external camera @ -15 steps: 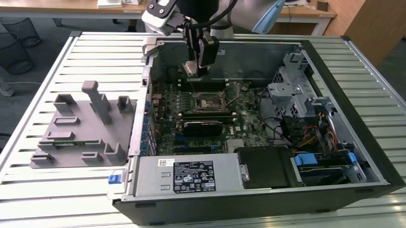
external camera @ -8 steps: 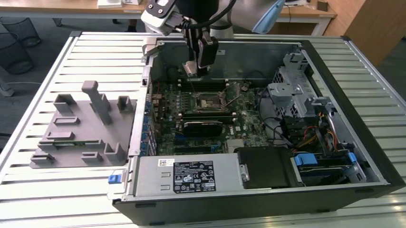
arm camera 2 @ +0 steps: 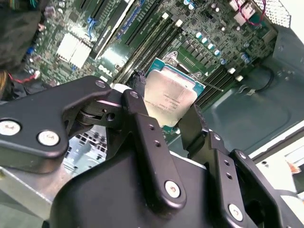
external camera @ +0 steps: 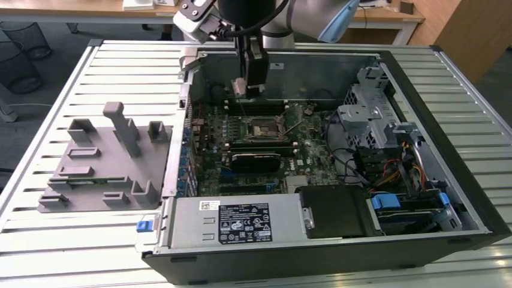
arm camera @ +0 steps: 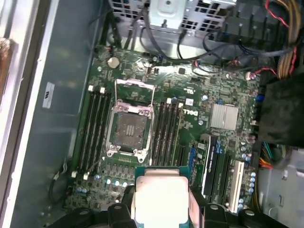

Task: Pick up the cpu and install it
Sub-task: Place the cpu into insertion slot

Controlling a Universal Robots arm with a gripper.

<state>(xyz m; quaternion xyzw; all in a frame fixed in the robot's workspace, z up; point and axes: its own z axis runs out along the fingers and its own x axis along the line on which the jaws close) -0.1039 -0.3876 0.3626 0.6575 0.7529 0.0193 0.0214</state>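
Note:
My gripper [external camera: 249,89] hangs inside the open computer case [external camera: 400,66], above the far part of the motherboard [external camera: 240,144]. It is shut on the cpu [arm camera 2: 168,96], a flat square chip with a shiny silver top, held by two opposite edges between the black fingers [arm camera 2: 137,118]. The first wrist view shows the cpu [arm camera: 159,195] in the gripper [arm camera: 160,211], a short way off from the socket [arm camera: 128,130]. The socket's metal load frame [arm camera: 134,90] is swung up and its contact field lies bare. In the exterior view the socket [external camera: 264,128] lies nearer the camera than the gripper.
Memory slots [arm camera: 92,128] flank the socket on both sides. A drive cage and cable bundles [external camera: 384,162] fill the case at the exterior view's right, with the power supply [external camera: 232,222] in front. A grey fixture block [external camera: 104,162] sits on the slatted table at the left.

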